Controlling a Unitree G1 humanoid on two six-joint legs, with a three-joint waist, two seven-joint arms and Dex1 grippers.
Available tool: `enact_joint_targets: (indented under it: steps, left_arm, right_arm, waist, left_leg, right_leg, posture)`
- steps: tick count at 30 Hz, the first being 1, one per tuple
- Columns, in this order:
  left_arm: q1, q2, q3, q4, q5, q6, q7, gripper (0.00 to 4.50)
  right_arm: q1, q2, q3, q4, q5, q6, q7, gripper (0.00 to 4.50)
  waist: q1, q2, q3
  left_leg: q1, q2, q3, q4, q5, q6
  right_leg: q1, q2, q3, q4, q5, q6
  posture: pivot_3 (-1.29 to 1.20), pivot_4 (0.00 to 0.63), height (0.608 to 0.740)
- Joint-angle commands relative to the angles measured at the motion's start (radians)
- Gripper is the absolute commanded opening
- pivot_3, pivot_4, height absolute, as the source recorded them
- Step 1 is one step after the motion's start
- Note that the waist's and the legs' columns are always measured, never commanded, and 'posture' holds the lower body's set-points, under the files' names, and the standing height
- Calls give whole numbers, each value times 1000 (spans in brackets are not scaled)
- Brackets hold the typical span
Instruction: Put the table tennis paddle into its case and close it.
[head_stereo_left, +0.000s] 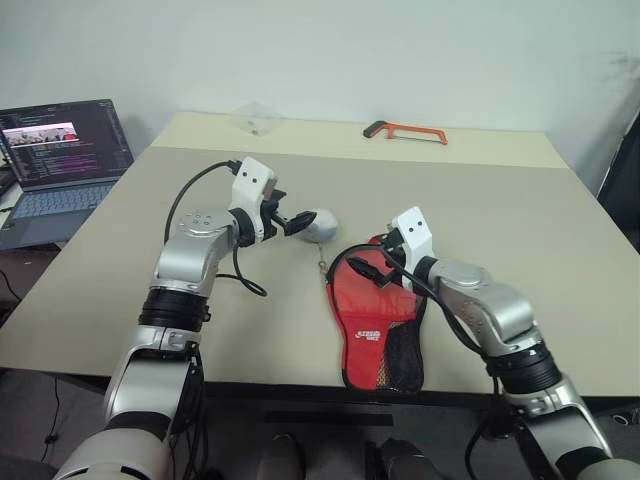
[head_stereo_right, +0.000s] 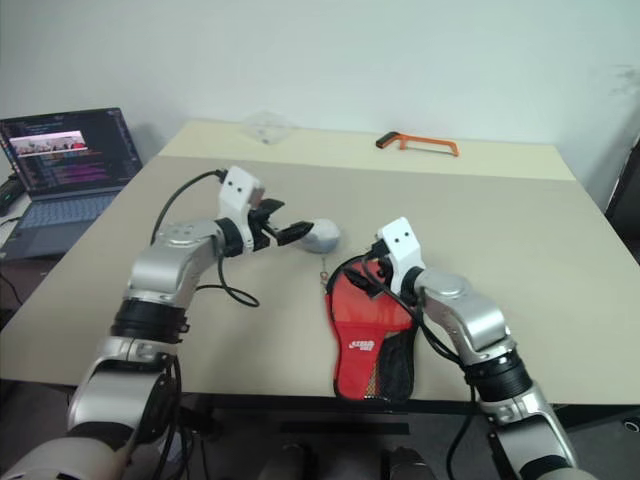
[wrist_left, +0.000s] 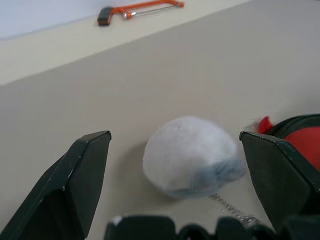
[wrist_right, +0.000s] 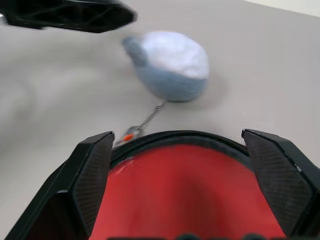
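Beige table (head_stereo_left: 520, 220) — case (head_stereo_left: 378, 330) at near edge, long axis near-to-far. Right gripper (wrist_right: 185, 165), jaws released, over its far rim; paddle probably inside. Left gripper (wrist_left: 175, 165) released — facing grey pouch (wrist_left: 192, 155).

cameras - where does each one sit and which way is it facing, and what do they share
Left eye view, right eye view: on the head, looking forward and down at the table; both arms show.
Left wrist view: along the open left gripper at the grey pouch.
Right wrist view: along the open right gripper over the red case.
Shared: grey pouch, its chain, and case.
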Motion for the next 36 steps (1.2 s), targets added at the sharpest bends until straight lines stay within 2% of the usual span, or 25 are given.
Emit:
enact_joint_targets:
  steps: [1, 8, 15, 28, 31, 36]
  left_arm:
    - [-92, -42, -29, 122, 53, -54, 11, 4500]
    - [-191, -131, -32, 375, 103, -121, 30, 4500]
    - [-272, -181, -39, 577, 186, -200, 138, 4500]
    - [-330, -271, -18, 763, 246, -242, 254, 4500]
    - [-340, -279, -2, 781, 250, -245, 294, 3895]
    - [-345, -296, -1, 802, 275, -270, 344, 2193]
  right_arm:
    - [48, 28, 2, 20, -48, -25, -21, 4481]
    - [120, 28, 58, -13, -79, 65, 37, 4481]
    - [132, 43, 63, -24, -108, 102, 36, 4481]
    - [115, 78, 51, -29, -149, 121, 33, 4481]
    - [114, 79, 46, -29, -153, 124, 30, 4500]
    - [114, 83, 48, -28, -163, 151, 21, 4500]
  waist:
    - [4, 0, 0]
    - [-7, 0, 0]
    - [-8, 0, -1]
    - [-7, 0, -3]
    - [-7, 0, -3]
    - [-7, 0, -4]
  left_leg:
    - [0, 0, 0, 0, 0, 0]
    - [3, 0, -1, 2, 0, 0]
    - [4, 1, -1, 2, 0, 0]
    - [4, 1, -1, 3, 0, 0]
    - [5, 1, -1, 3, 0, 0]
    - [5, 0, -1, 3, 0, 0]
  right_leg:
    - [0, 0, -1, 0, 0, 0]
    - [3, 1, 1, 1, 0, 1]
    - [4, 2, 1, 2, 0, 0]
    - [4, 2, 1, 2, 1, 2]
    - [4, 2, 1, 2, 1, 2]
    - [4, 2, 1, 2, 1, 2]
  posture:
    - [0, 150, 740]
    - [0, 150, 740]
    - [0, 150, 740]
    - [0, 150, 740]
    - [0, 150, 740]
    - [0, 150, 740]
